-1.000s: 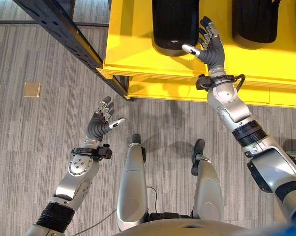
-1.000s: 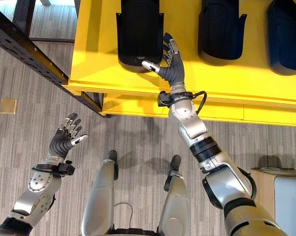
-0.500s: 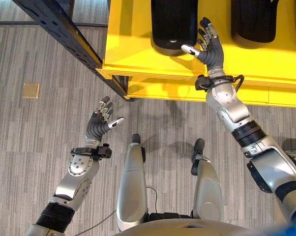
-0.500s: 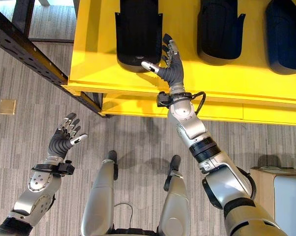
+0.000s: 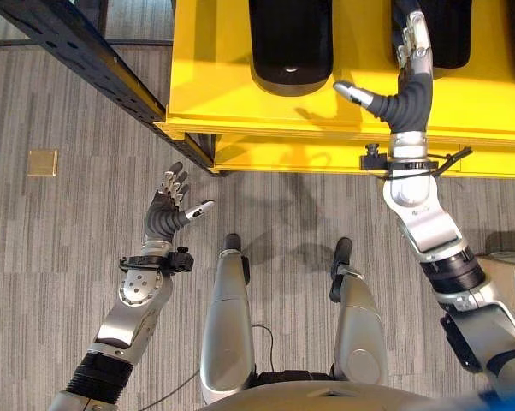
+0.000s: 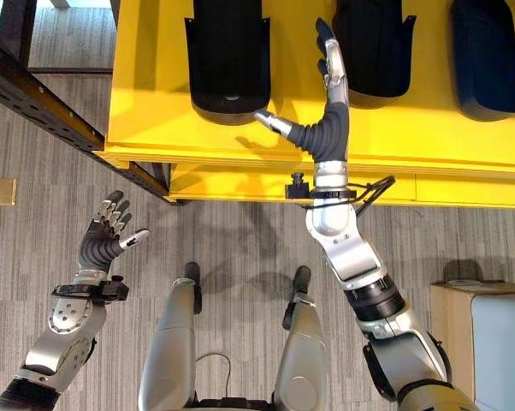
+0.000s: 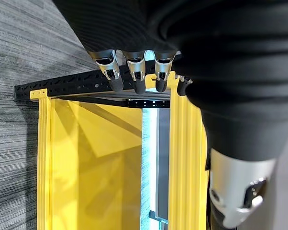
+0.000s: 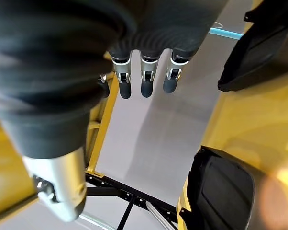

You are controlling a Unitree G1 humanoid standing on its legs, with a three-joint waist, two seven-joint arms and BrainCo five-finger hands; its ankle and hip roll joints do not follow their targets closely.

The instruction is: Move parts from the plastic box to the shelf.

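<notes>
The shelf (image 6: 240, 145) was a flat, glossy yellow board carrying smooth black moulded parts (image 6: 230, 60) in a row. Above it, between two parts, the right robot hand (image 6: 326, 128) stood spread and empty. The left robot hand (image 6: 99, 244), fingers relaxed, hung over grey striped carpet (image 6: 35, 223).

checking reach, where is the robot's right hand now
In the head views the open right hand hovers over the yellow shelf, between two black moulded parts.
</notes>
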